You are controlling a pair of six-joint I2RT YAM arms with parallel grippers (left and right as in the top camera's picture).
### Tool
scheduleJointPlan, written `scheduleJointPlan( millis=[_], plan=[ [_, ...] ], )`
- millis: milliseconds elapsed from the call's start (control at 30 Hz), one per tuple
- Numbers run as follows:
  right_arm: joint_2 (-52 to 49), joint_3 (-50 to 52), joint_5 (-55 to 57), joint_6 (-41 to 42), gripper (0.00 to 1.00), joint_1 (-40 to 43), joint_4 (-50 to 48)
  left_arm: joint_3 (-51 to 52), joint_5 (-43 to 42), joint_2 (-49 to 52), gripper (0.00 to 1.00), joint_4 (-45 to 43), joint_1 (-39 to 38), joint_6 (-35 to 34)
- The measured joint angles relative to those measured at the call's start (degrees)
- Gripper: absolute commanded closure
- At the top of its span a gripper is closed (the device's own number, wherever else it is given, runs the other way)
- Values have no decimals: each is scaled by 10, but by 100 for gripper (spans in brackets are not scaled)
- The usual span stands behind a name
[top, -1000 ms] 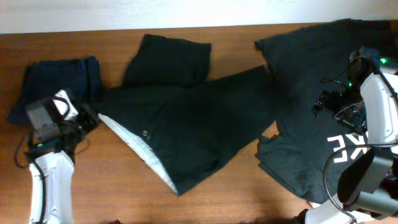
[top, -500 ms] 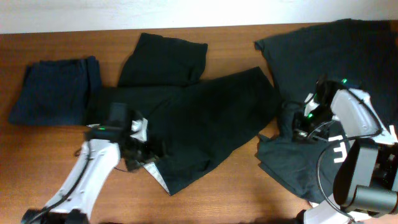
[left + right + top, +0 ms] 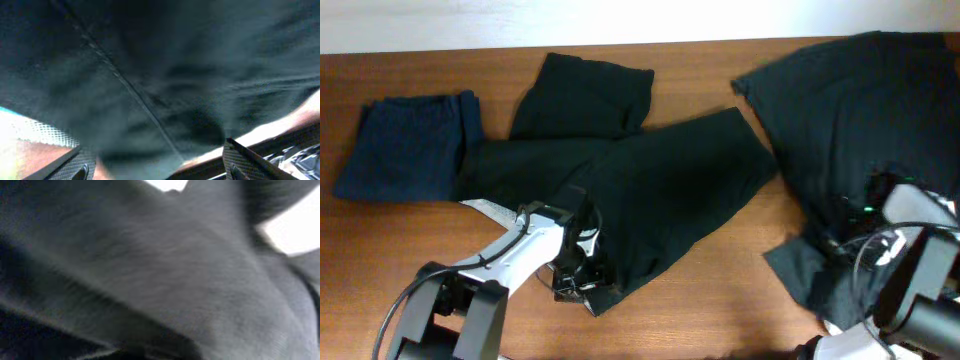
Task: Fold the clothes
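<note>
The clothes, black shorts (image 3: 660,185), lie spread across the middle of the table, and a strip of their white lining (image 3: 485,211) shows at the left. My left gripper (image 3: 582,272) is on their near hem. In the left wrist view its fingers (image 3: 65,164) stand wide apart, open, and black cloth (image 3: 150,90) with a seam fills the space between them. My right gripper (image 3: 850,232) is buried in the black T-shirt (image 3: 860,110) at the right. The fabric bunches toward it, and it is shut on that shirt. Grey-black cloth (image 3: 165,265) fills the right wrist view and hides the fingers.
A folded navy garment (image 3: 410,145) lies at the far left. One shorts leg (image 3: 585,95) points toward the back edge. A corner of the T-shirt (image 3: 800,275) hangs toward the front right. Bare wooden table (image 3: 720,300) shows between the two garments at the front.
My left arm has swung from the far left onto the shorts' near hem and opened. My right arm has come toward the front, dragging the T-shirt so that its white lettering is partly hidden.
</note>
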State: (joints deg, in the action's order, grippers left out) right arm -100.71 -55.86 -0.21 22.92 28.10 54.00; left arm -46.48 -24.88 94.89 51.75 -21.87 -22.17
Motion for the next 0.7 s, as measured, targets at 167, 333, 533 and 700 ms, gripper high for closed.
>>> scheduleJointPlan(
  millis=[167, 333, 533, 700],
  plan=[
    [-15, -176, -113, -62, 71, 63, 105, 2, 60, 6, 8, 59, 1, 5],
    [-14, -253, -246, -218, 78, -34, 30, 3, 99, 6, 7, 68, 71, 5],
    [-33, -253, -174, -251, 77, -146, -171, 4, 115, 7, 3, 57, 155, 3],
    [-130, -253, -156, -255, 75, -164, -242, 3, 96, 0, 3, 17, 171, -51]
  ],
)
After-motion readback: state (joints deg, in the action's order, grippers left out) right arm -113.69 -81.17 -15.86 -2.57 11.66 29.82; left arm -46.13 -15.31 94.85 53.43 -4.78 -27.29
